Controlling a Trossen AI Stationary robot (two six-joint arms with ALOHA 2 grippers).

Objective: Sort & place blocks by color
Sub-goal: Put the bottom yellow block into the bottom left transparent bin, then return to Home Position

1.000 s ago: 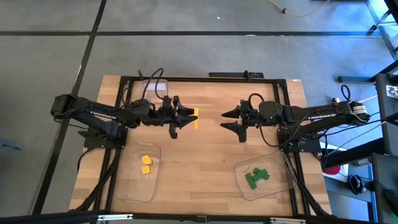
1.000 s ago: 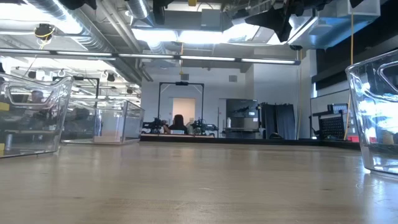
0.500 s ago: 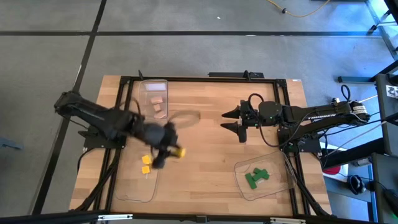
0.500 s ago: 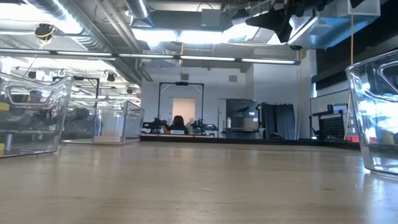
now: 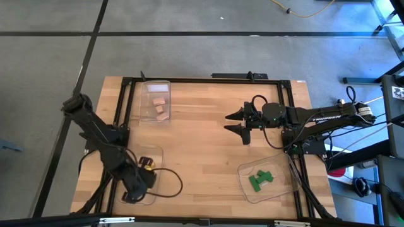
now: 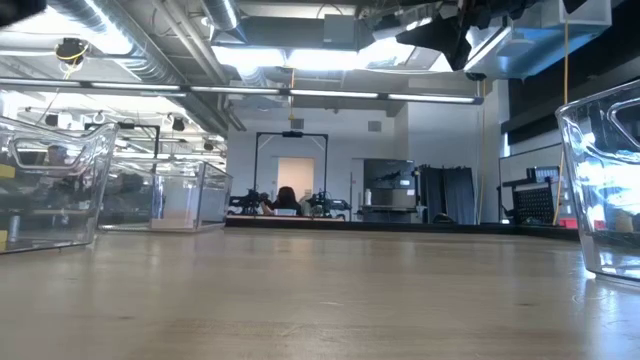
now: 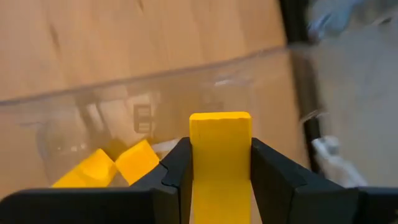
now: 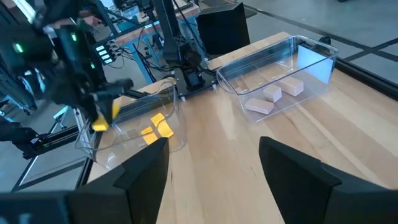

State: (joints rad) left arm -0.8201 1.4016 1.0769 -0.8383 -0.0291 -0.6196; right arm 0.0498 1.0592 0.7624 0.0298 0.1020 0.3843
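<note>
My left gripper (image 5: 135, 183) hangs over the near-left clear tray (image 5: 153, 192), shut on a yellow block (image 7: 220, 155). The right wrist view shows that same block (image 8: 106, 116) from farther off. Two more yellow blocks (image 7: 115, 167) lie on this tray's floor below it. My right gripper (image 5: 237, 127) waits open above the table's middle right, touching nothing. Tan blocks (image 5: 160, 107) lie in the far tray (image 5: 146, 116). Green blocks (image 5: 260, 180) lie in the near-right tray (image 5: 245, 189). My left gripper pinches the yellow block between its two fingers, one on each long side (image 7: 194, 149). The block's free end (image 7: 220, 118) sticks out past the fingertips. The fingers come from above, and the block is lifted clear over the near-left tray.
A black frame (image 5: 121, 113) runs round the tabletop. Bare wood (image 5: 202, 157) lies between the three trays. Cables loop beside the left arm (image 5: 169, 183). The low view shows the tabletop, clear tray walls (image 6: 600, 190), the room behind and, at the top edge, my right gripper's dark fingers.
My left arm has swung fast from the table's middle toward the near left corner, carrying the yellow block, and now hangs over the tray with the yellow blocks. The tan blocks' tray, hidden under the arm before, shows now.
</note>
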